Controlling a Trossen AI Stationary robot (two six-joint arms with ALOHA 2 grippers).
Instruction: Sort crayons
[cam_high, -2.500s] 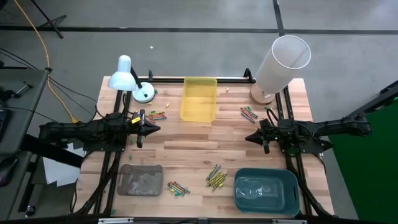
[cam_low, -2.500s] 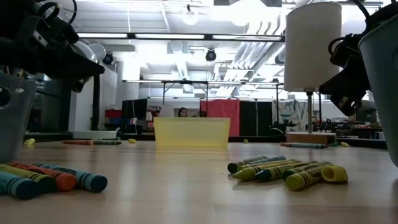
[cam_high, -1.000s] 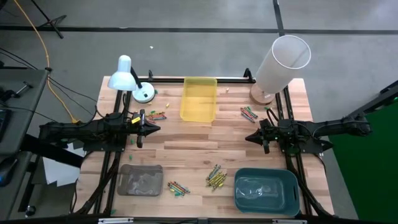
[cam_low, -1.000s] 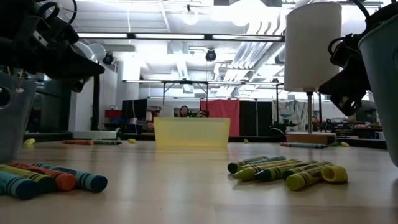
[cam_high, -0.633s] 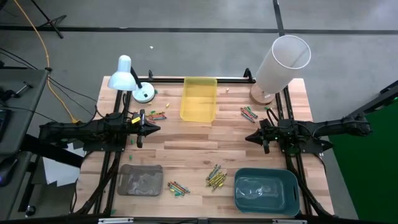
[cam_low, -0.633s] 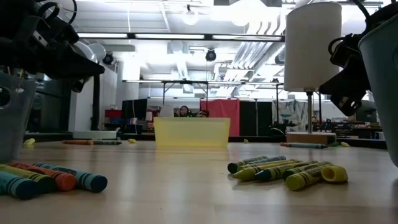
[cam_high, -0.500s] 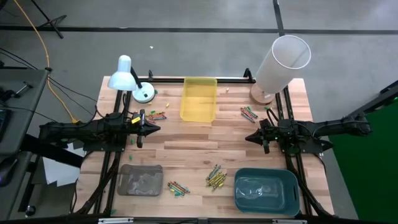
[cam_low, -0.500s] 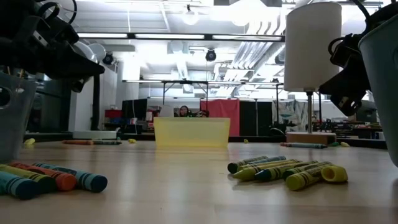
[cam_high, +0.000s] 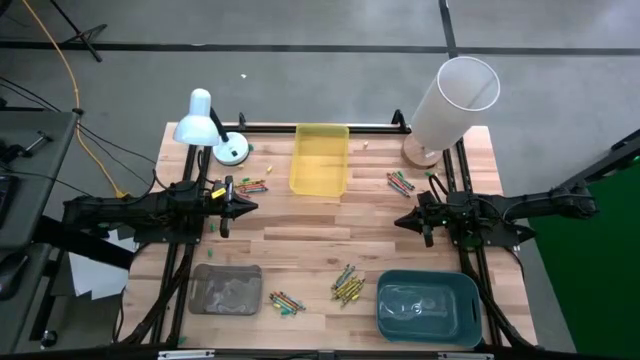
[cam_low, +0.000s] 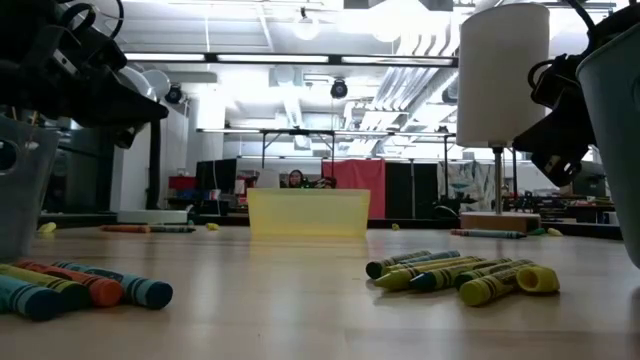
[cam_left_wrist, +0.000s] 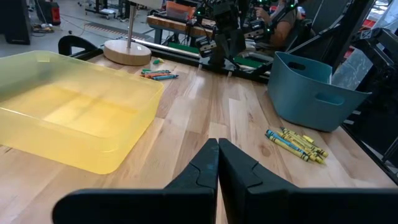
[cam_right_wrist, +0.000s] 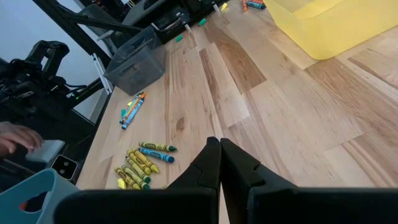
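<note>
High view: the left gripper (cam_high: 246, 208) hangs over the wooden table (cam_high: 300, 240) with its fingers pressed together and holding nothing. The right gripper (cam_high: 401, 221) faces it from the other side, also closed and empty. One small group of crayons (cam_high: 250, 186) lies just beside the left fingertips, next to the yellow tray (cam_high: 320, 160). Another group (cam_high: 401, 183) lies near the right gripper. The yellow-green pile (cam_high: 347, 285) lies between the grey tray (cam_high: 226, 289) and the teal tray (cam_high: 428, 306), well apart from both grippers.

Low view: crayons (cam_low: 85, 285) lie on the table in front, and the yellow-green pile (cam_low: 460, 275) is to the other side. Both arms hang above them, not touching.

Left wrist view: the closed fingers (cam_left_wrist: 214, 168) point across the table, with the yellow tray (cam_left_wrist: 74, 118) beside them and the crayons (cam_left_wrist: 297, 143) ahead near the teal tray (cam_left_wrist: 314, 93).

Right wrist view: the closed fingers (cam_right_wrist: 217, 163) point toward the grey tray (cam_right_wrist: 134, 62); the crayons (cam_right_wrist: 142, 163) lie just beside them.
</note>
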